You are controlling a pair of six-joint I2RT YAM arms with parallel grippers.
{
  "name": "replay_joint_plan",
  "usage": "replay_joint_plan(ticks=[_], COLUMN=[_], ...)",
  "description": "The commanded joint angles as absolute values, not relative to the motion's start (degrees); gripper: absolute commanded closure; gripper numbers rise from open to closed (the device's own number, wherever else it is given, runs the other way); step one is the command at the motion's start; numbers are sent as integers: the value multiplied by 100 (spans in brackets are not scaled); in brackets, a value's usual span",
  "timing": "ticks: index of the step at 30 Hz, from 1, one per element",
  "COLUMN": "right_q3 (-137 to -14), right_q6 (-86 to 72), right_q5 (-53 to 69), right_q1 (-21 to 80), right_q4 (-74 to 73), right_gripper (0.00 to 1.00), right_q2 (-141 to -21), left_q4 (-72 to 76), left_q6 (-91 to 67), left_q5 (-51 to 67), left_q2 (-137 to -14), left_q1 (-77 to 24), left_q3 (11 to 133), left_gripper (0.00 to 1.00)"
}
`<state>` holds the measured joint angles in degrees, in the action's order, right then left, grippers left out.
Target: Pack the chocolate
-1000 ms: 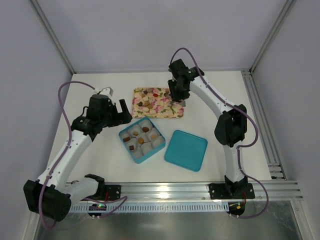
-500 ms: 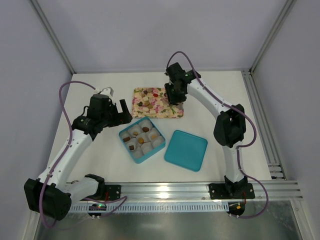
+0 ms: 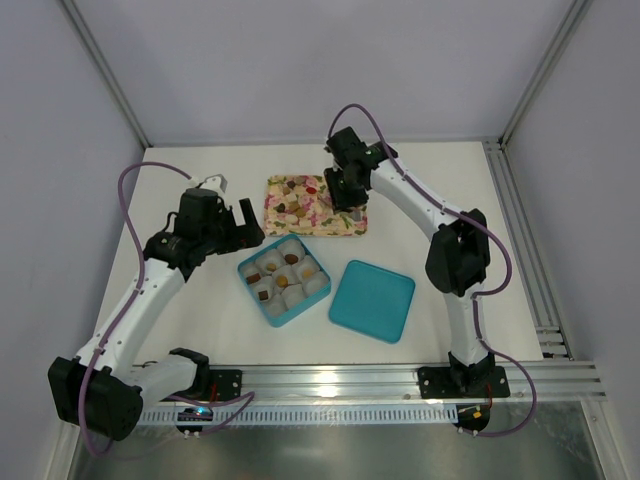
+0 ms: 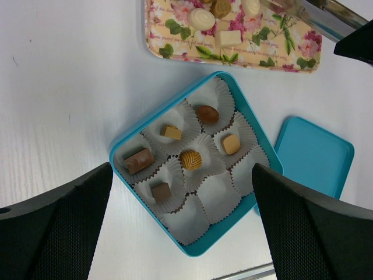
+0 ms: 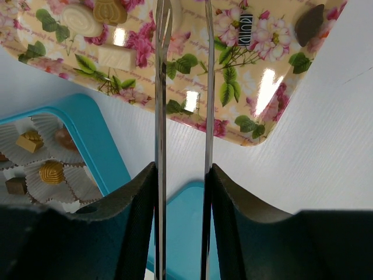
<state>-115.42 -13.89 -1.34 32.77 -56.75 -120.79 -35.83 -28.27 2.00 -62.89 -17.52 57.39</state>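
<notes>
So the right hand (image 5: 182,175) is clamping a pair of metal tongs (image 5: 160,87), its fingers squeezing the two blades from outside. My guess is that's because the chocolate (image 4: 190,158) is way too small for those chunky fingers to pinch directly.

The blades are standing apart with nothing showing between them. They're running out the top of the wrist view, so I can't tell what the tips are doing. They're hanging over the right end of the flowery tray (image 5: 256,125), where the loose pieces are lying:
- a white bar (image 5: 116,56) just left of the left blade
- a tiny dark striped piece (image 5: 245,29) just right of the right blade
- a dark lump (image 5: 309,23) off at the tray's corner

The left hand (image 4: 182,175) is hovering wide open and empty above the teal box (image 4: 195,251). To me it's looking like it's just parking there out of the way.

The box is sitting on the desk (image 4: 58,87) near the tray, and its lid (image 4: 312,154) is lying off to one side, not quite touching the box, so the box is open for filling. Six pieces are sitting in it, one per paper cup (image 4: 218,189), and three cups along one side are sitting empty. My read is the right hand is lining up the next piece for one of those.
</notes>
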Motion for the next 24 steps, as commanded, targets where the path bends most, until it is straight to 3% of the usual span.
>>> replay_joint_plan(ticks=[1,24], right_q3=[-11602,-11733], right_q6=[-1494,-1626], right_q5=[-211,-290], right_q1=[3349,3568], right_q4=[-5467,-5441], right_gripper=[57,57], right_q2=[-11725,-11531], left_q4=[-3489,-3498], left_q6=[-2804,-2804], left_q5=[149,141], left_q2=[-6302,-6310], left_q1=[-1758,-1758], left_q3=[5739,5739], left_gripper=[0,0])
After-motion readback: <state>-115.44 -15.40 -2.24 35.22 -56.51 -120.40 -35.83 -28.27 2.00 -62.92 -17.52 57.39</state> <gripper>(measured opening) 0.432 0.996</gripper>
